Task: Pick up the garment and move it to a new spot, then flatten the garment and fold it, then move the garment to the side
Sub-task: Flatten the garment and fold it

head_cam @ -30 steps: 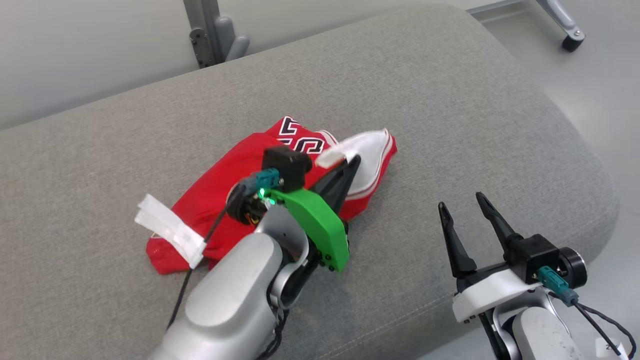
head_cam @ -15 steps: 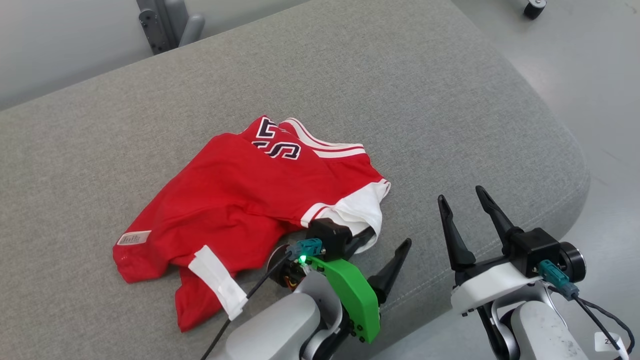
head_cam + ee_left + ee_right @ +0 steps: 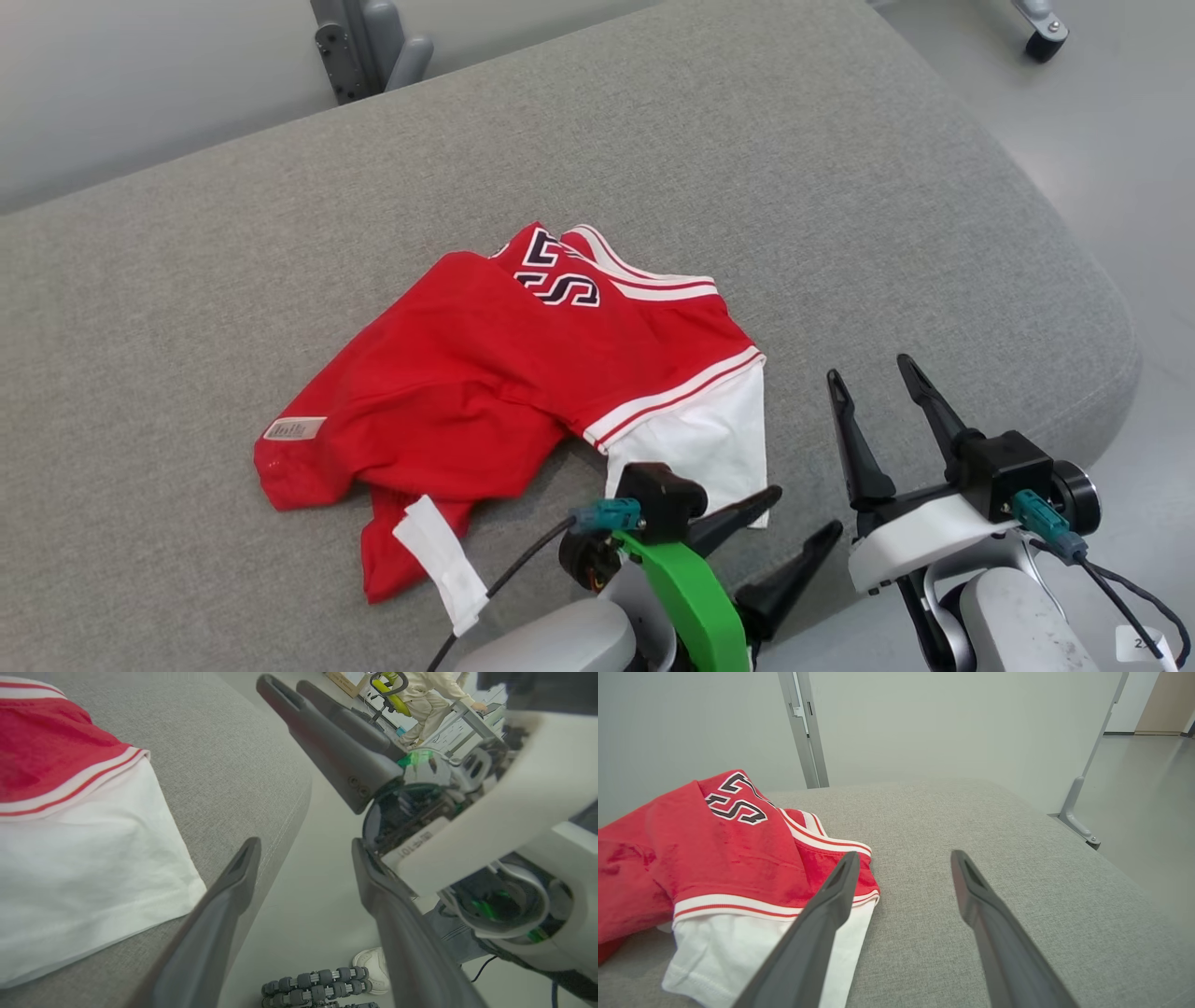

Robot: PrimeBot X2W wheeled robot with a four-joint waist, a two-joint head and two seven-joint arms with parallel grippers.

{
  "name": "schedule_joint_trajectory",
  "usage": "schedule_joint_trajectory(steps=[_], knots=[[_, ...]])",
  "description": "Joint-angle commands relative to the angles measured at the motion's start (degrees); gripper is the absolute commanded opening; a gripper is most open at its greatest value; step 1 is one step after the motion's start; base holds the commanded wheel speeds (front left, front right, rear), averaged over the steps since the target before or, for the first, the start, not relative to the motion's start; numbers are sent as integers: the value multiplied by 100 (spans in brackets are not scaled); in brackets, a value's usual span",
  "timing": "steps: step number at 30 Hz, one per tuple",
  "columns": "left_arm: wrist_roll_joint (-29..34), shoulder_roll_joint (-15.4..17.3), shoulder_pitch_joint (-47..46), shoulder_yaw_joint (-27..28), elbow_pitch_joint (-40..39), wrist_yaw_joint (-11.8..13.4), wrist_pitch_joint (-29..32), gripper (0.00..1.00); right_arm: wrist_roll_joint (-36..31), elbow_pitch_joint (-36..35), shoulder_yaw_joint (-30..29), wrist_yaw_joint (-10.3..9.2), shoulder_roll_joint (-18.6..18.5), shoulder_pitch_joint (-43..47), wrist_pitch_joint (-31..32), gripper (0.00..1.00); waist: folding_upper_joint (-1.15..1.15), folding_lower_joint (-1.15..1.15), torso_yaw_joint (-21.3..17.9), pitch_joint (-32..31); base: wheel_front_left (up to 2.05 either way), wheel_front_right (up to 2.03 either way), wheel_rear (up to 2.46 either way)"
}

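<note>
Left jaws dropped garment (image 3: 467, 392), pulled back — wide apart; right jaws wide, empty.

Right gripper (image 3: 904, 855): two dark fingers spread wide, nothing held between them, grey cushion (image 3: 994, 821) beneath. A red garment (image 3: 714, 858) with white trim and black lettering is seen crumpled on the cushion at left, its white part overlapped by one finger. A grey post (image 3: 803, 728) is noted behind.
</note>
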Motion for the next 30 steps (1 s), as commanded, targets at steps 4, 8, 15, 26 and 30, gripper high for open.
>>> schedule_joint_trajectory(steps=[4, 8, 15, 26, 30], knots=[[-252, 25, -177, 223, -12, 209, -332, 100, -42, -57, -95, -2, 2, 85, -18, 100, 61, 0, 168, -48, 0, 0, 0], [-180, 43, -245, 846, 296, 514, -469, 100, -88, -107, -233, -2, -4, 214, -18, 100, 61, 0, 387, -98, 0, 0, 0], [116, 609, 164, 2278, 243, 735, -470, 100, -127, -146, -324, -2, -52, 298, -18, 100, 61, 0, 658, -170, 0, 0, 0], [-228, 1711, 412, 3083, 643, 1090, 24, 100, -142, -166, -320, -2, -36, 295, -18, 100, 61, 0, 883, -177, 0, 0, 0], [-476, 1835, 455, 3086, 746, 1063, 522, 100, -139, -169, -304, -2, -32, 262, -18, 100, 61, 0, 894, -146, 0, 0, 0]])
